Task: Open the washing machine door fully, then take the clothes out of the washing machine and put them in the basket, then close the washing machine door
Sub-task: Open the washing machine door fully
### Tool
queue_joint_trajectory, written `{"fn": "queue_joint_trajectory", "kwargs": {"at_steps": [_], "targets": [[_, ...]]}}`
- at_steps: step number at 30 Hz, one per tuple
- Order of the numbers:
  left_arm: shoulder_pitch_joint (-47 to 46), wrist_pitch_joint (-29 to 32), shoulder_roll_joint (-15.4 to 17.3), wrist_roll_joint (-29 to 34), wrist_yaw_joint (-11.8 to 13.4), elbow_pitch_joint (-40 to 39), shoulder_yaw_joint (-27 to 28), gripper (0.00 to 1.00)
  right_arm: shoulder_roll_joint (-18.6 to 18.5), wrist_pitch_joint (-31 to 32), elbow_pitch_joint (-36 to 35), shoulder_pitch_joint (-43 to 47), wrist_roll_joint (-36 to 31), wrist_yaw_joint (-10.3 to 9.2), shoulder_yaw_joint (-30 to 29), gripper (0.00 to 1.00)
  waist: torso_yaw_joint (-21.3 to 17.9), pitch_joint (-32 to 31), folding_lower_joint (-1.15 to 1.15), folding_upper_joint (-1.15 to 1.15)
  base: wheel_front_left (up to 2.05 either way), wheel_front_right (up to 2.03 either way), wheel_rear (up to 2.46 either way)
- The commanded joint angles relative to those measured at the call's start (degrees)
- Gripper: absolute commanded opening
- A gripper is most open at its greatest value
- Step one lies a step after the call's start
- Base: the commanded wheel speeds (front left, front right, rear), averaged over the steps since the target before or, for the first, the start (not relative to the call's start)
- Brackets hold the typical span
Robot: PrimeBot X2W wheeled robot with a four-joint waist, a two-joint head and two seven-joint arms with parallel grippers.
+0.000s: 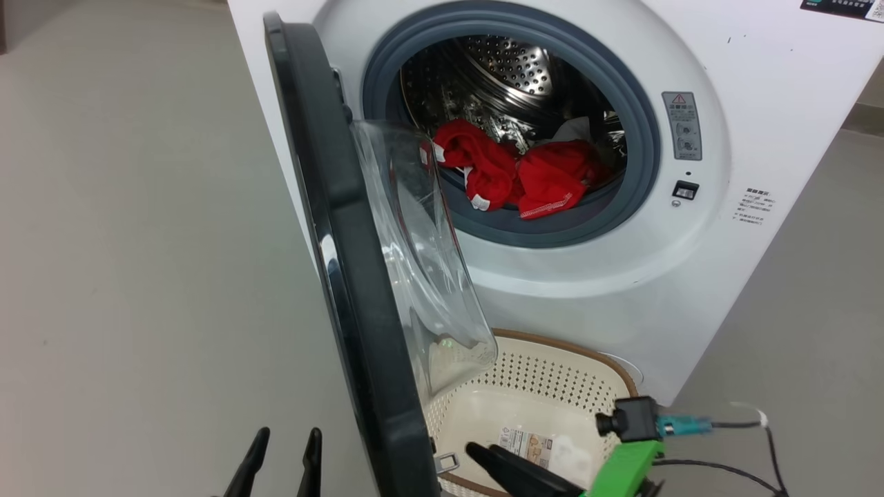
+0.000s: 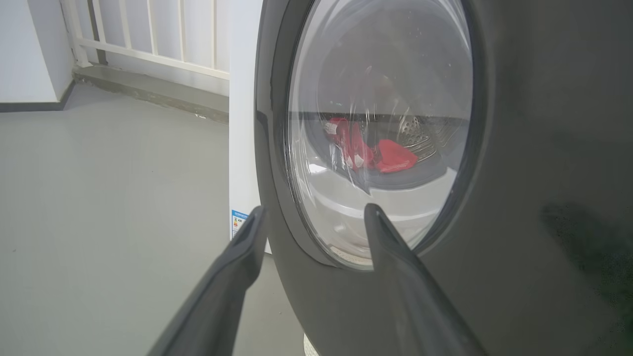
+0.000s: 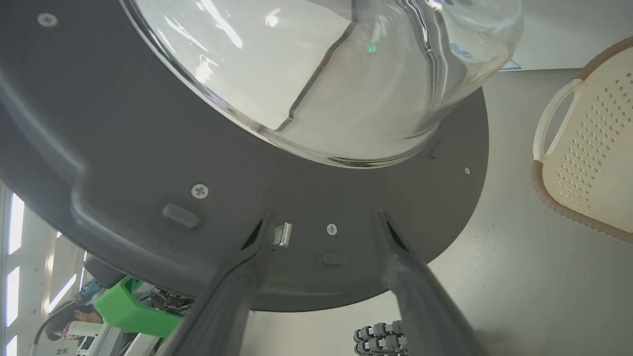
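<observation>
Nearest, the left jaws stand spread and empty just beside the outer face of the washing machine door (image 1: 345, 276). The right jaws, also spread and holding nothing, sit by the metal latch (image 3: 283, 234) on its inner face. The door stands upright, edge-on to the robot and roughly square to the washing machine (image 1: 621, 290) front. Its glass bowl (image 1: 421, 276) bulges to the robot's right, over one end of the cream basket (image 1: 552, 379) on the floor. Beyond, red clothes (image 1: 525, 176) lie low in the drum mouth. The door is only part open and unheld, so it could swing back and block an arm reaching in.
</observation>
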Motion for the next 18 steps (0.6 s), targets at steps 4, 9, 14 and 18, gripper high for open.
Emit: {"fn": "queue_joint_trajectory", "kwargs": {"at_steps": [4,9,14,18], "targets": [[-1.02,-0.70,0.26,0.82,0.02,-0.84,2.15,1.00,-2.27,-4.42,0.60,0.13,-1.54,0.44,2.15,1.00,-0.31,-0.47,0.00,0.00,0.00,0.00,0.00],[-0.80,-0.70,0.26,1.03,-0.16,-0.58,2.47,1.00,-5.24,-9.84,3.40,0.44,-3.42,0.44,4.87,1.00,-0.64,-1.03,0.00,0.00,0.00,0.00,0.00],[-0.65,-0.70,0.26,1.13,-0.26,-0.43,2.62,1.00,-7.72,-16.52,7.81,-0.02,-6.76,0.44,7.91,1.00,-0.88,-1.44,0.00,0.00,0.00,0.00,0.00],[-0.42,-0.70,0.26,1.14,-0.29,-0.43,2.89,1.00,-8.65,-20.72,12.03,-0.88,-10.10,0.44,9.35,1.00,-1.27,-1.62,0.00,0.00,0.00,0.00,0.00]]}}
